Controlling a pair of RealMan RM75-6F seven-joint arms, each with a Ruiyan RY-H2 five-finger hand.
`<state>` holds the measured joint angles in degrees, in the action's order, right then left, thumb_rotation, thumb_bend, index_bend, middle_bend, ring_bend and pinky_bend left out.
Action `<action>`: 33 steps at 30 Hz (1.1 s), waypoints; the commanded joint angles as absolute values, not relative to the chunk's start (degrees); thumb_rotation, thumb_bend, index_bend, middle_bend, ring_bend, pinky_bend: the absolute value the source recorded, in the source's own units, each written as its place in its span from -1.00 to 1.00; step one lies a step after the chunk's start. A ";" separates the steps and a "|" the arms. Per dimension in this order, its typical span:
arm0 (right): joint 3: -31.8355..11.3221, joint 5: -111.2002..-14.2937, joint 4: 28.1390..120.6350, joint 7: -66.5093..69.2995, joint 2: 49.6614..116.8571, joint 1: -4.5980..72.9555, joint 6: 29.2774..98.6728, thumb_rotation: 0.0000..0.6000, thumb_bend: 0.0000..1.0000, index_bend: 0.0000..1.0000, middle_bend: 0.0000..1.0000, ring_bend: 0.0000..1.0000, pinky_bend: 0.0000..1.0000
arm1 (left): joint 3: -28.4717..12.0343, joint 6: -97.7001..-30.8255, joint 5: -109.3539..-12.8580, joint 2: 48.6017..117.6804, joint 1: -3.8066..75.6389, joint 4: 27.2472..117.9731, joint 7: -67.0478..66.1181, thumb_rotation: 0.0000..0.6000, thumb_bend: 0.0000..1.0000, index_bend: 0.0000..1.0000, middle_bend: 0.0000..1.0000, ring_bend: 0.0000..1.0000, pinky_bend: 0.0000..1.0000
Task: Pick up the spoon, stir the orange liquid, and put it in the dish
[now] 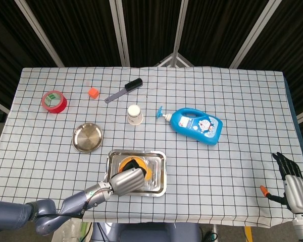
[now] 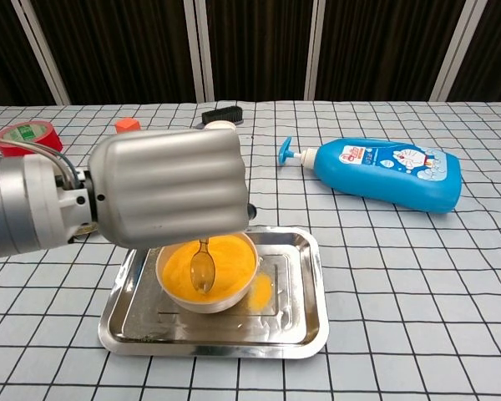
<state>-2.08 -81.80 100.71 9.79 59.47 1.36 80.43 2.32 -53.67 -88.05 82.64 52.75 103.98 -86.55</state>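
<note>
My left hand (image 2: 171, 188) (image 1: 125, 180) hovers over the white bowl of orange liquid (image 2: 221, 255) and holds a see-through spoon (image 2: 202, 270) pointing down, its tip just above or touching the liquid. The bowl stands in a steel tray (image 2: 299, 322) (image 1: 159, 174) near the table's front. The round metal dish (image 1: 87, 136) lies to the tray's far left; in the chest view my left hand hides it. My right hand (image 1: 294, 185) hovers at the table's right front corner with fingers spread, holding nothing.
A blue soap bottle (image 1: 198, 123) lies right of centre. A paper cup (image 1: 134, 114), a brush (image 1: 125, 89), an orange cube (image 1: 93, 92) and a red tape roll (image 1: 54, 101) sit further back. Some orange liquid is spilled in the tray (image 2: 261, 291).
</note>
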 commanded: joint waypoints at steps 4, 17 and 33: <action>-2.08 -81.85 100.72 9.91 59.44 1.33 80.49 1.00 -0.38 -1.00 -1.00 -1.00 -1.00 | 2.10 -52.91 -87.47 83.96 52.41 102.99 -88.08 1.00 0.43 0.64 1.00 1.00 1.00; -2.06 -81.91 100.75 9.92 59.43 1.29 80.56 1.00 -0.38 -1.00 -1.00 -1.00 -1.00 | 0.77 -52.69 -83.63 85.93 51.60 99.75 -90.77 1.00 0.43 0.66 1.00 1.00 1.00; -2.06 -81.86 100.75 9.96 59.38 1.35 80.41 1.00 -0.38 -1.00 -1.00 -1.00 -1.00 | -0.69 -55.46 -82.73 87.60 51.06 95.50 -90.36 1.00 0.44 0.66 1.00 1.00 1.00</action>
